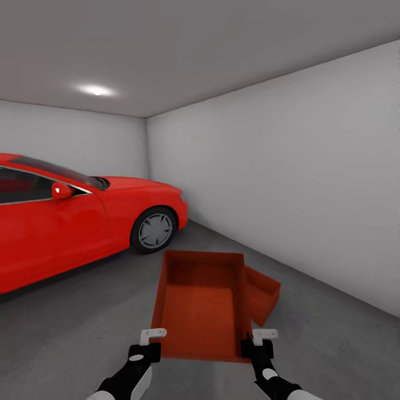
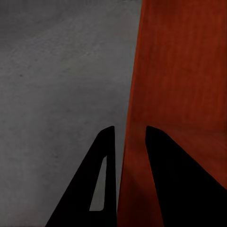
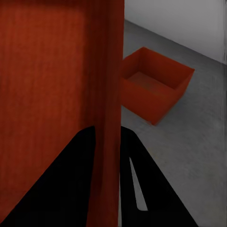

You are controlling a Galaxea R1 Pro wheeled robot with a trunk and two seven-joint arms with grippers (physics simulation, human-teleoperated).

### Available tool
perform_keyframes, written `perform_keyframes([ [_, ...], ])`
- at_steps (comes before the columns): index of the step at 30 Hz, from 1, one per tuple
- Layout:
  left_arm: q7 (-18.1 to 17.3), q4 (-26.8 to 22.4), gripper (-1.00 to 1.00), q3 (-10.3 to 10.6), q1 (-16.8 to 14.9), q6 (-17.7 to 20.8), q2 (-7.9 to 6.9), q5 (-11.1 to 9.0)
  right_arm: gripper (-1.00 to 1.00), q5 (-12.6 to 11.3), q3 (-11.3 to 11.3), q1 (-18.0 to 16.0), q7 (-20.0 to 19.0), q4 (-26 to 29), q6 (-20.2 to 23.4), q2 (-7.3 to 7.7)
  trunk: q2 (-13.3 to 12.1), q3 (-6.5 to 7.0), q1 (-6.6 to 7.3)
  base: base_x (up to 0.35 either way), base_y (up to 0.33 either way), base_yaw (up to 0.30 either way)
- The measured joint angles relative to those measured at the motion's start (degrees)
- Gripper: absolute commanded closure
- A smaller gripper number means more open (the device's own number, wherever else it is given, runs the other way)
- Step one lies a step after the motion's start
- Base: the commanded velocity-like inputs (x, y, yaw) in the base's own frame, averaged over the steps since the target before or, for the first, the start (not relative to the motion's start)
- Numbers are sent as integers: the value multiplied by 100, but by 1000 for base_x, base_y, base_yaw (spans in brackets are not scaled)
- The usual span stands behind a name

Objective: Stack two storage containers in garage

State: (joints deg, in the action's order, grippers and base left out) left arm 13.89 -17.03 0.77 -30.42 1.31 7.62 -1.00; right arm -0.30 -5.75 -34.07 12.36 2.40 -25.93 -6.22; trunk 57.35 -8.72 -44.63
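Garage, held container (image 1: 201, 303) carried over grey floor (image 1: 83, 322), left pincer (image 1: 151, 340) clamped on its left wall; right pincer (image 1: 260, 340) clamped on right wall; second container (image 1: 264, 297) on floor just behind; red car (image 1: 72, 222) left

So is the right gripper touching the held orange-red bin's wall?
Touching. In the right wrist view the right gripper has one dark finger on each side of the held bin's wall, no gap visible.

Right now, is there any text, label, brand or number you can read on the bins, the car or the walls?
No readable text anywhere.
Held storage container: plain orange-red walls, no label.
Second storage container on the floor: plain, no marking.
Red car: no badge or plate in sight.
White wall: bare, no sign.
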Motion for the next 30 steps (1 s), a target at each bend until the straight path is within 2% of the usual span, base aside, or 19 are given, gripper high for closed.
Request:
perform_keyframes([
  [30, 0, 0, 100, 0, 0, 0, 0, -2, 100, 1, 0, 0, 0, 0, 0, 0, 0, 0, 0, 312, 190, -277],
])
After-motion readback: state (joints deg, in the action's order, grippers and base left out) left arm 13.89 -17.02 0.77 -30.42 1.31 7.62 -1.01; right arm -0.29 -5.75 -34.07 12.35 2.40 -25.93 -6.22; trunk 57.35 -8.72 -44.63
